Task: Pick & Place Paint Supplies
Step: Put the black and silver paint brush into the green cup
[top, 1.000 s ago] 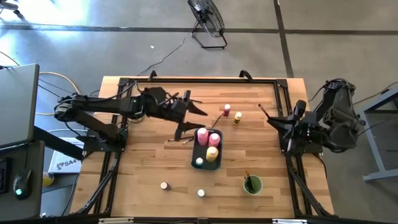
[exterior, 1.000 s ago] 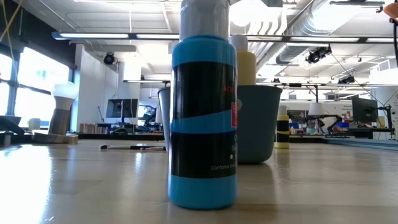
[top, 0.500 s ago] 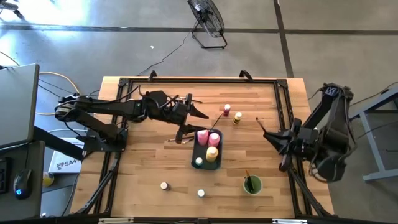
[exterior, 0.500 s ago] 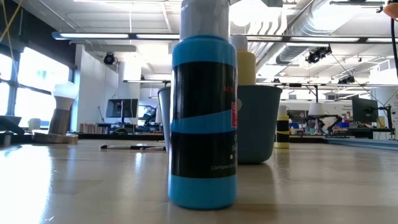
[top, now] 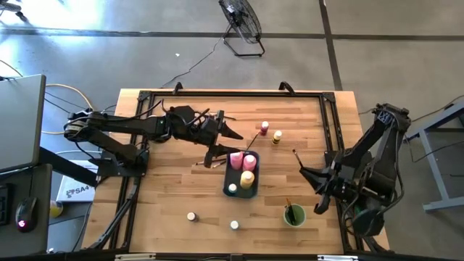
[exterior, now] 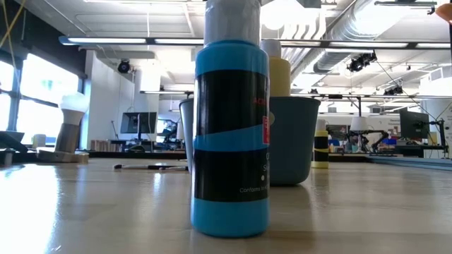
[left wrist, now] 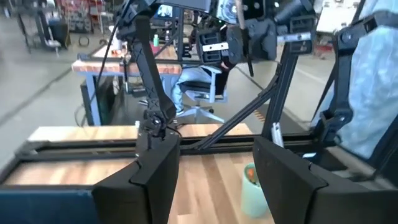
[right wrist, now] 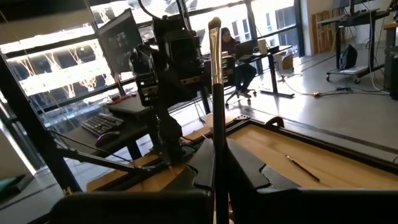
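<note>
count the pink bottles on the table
3 pink bottles: two at the tray's far end, one beyond it beside a yellow bottle. The left arm could hide another.

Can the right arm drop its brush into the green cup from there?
No. The right tool, shut on the brush, sits just above the cup in the high view, with bare table between.

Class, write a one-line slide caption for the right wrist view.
Right gripper shut on an upright paintbrush, left arm beyond.
</note>
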